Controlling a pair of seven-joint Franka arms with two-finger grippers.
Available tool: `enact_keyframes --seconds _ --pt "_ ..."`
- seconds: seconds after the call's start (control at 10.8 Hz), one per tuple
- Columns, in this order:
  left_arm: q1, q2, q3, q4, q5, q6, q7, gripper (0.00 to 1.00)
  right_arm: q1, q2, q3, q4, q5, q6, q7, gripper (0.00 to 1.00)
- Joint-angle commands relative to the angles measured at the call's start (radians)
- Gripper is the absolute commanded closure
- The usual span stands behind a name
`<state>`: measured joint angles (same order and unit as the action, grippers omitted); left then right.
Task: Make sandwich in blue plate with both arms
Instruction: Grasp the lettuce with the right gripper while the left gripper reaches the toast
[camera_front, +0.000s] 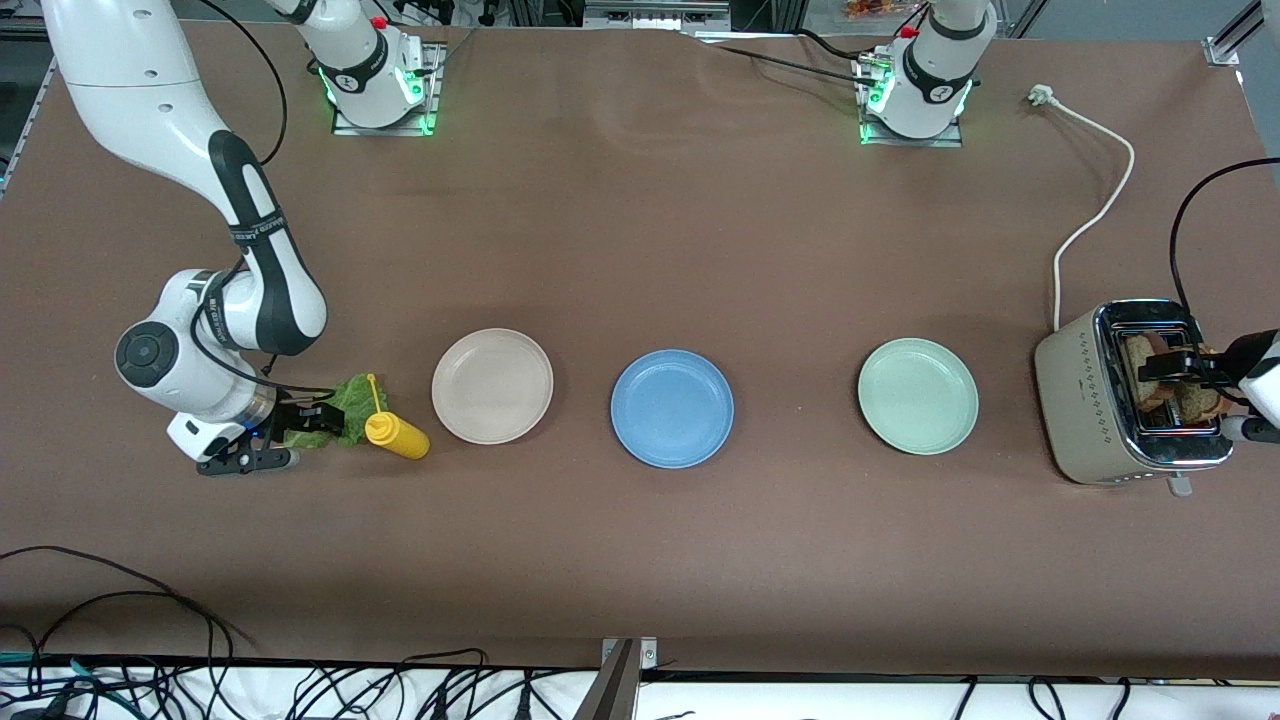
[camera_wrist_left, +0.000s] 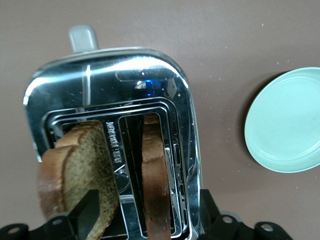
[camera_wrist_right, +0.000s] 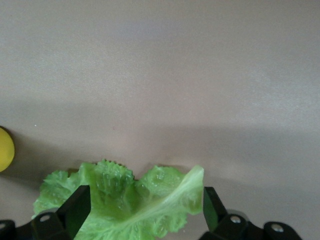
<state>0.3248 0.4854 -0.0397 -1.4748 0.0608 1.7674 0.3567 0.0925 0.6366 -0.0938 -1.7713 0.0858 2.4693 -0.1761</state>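
The blue plate (camera_front: 672, 407) lies bare at mid-table. A ruffled green lettuce leaf (camera_front: 338, 405) (camera_wrist_right: 130, 200) rests on the table toward the right arm's end. My right gripper (camera_front: 293, 436) (camera_wrist_right: 144, 210) is down over it, open, one finger (camera_wrist_right: 75, 207) on each side of the leaf. Two brown bread slices (camera_wrist_left: 75, 170) (camera_wrist_left: 155, 175) stand in the toaster (camera_front: 1090, 400) (camera_wrist_left: 110, 75) toward the left arm's end; one leans out of its slot. My left gripper (camera_front: 1180, 365) (camera_wrist_left: 145, 215) hovers open over the toaster top, jaws spanning the upright slice.
A yellow squeeze bottle (camera_front: 397, 435) lies next to the lettuce. A cream-beige plate (camera_front: 492, 385) and a pale mint-green plate (camera_front: 918, 395) (camera_wrist_left: 287, 120) flank the blue one. The toaster's white cord (camera_front: 1095, 210) runs toward the left arm's base.
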Motion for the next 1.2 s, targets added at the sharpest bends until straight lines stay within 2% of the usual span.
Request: enact_keyframes --seconds 0.0,0.09,0.19,0.28,0.74,1.11 --pt "0.010 -0.002 -0.008 -0.038 0.010 -0.011 0.018 0.52 -0.014 -0.014 0.014 -0.007 0.023 0.003 -0.023 0.00" --pt "0.008 -0.005 -0.008 -0.035 0.010 -0.025 0.015 0.76 -0.014 -0.017 0.014 -0.007 0.023 0.002 -0.023 0.00" --pt "0.010 -0.007 -0.009 -0.036 0.008 -0.034 0.011 0.94 -0.014 -0.020 0.014 -0.008 0.026 0.000 -0.023 0.00" --pt "0.011 -0.008 -0.009 -0.035 0.008 -0.034 0.013 1.00 -0.013 -0.029 0.014 -0.008 0.028 -0.001 -0.023 0.00" --pt "0.010 -0.028 -0.009 -0.021 0.017 -0.063 0.011 1.00 -0.014 -0.073 0.014 -0.007 0.028 -0.062 -0.020 0.00" --pt "0.005 -0.079 -0.014 0.011 0.025 -0.103 0.010 1.00 -0.013 -0.202 0.013 -0.005 0.028 -0.231 -0.010 0.00"
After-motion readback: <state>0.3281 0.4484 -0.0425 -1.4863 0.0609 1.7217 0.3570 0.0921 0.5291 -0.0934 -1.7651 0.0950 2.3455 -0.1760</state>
